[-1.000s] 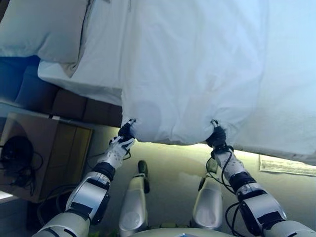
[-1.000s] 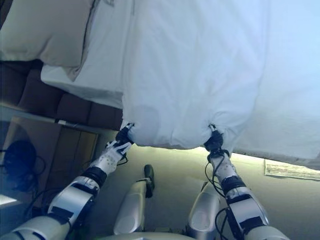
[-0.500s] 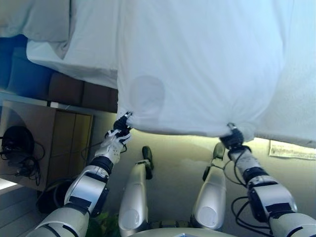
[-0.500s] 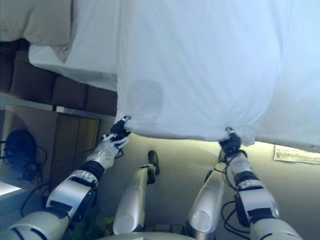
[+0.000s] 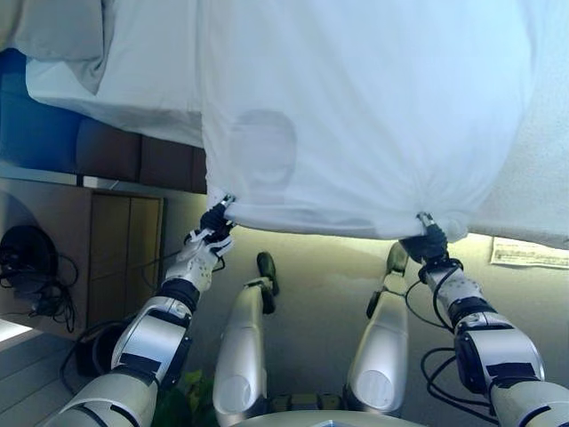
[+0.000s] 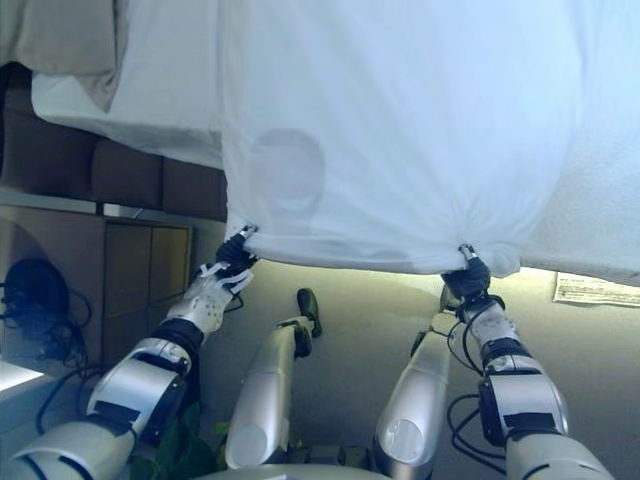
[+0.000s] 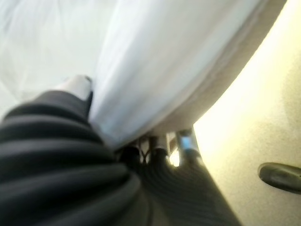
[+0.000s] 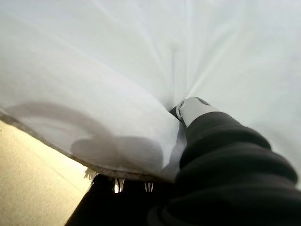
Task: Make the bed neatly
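Duvet work is only partly done, by my reckoning: I have the white duvet by its near hem, one hand at each end of the stretch I hold, and it hangs off the near side of the bed in a taut sheet with gathers fanning out from both grips. My left hand has its fingers curled under the hem and its thumb pressed on top, so the cloth is pinched between them; my right hand is closed on the hem the same way, thumb above, fingers tucked beneath. The duvet covers the middle of the bed, but toward the head a strip of white sheet lies bare beside it, and the pillow rests at that end, partly out of view. I judge that what is left is to draw the duvet square, let the hem drop evenly along the side, smooth the creases and see to the pillow. Counting: one duvet, one pillow that I can see, one bed, my two hands, one wooden cabinet beside the bed, and one sheet of paper on the floor to my right.
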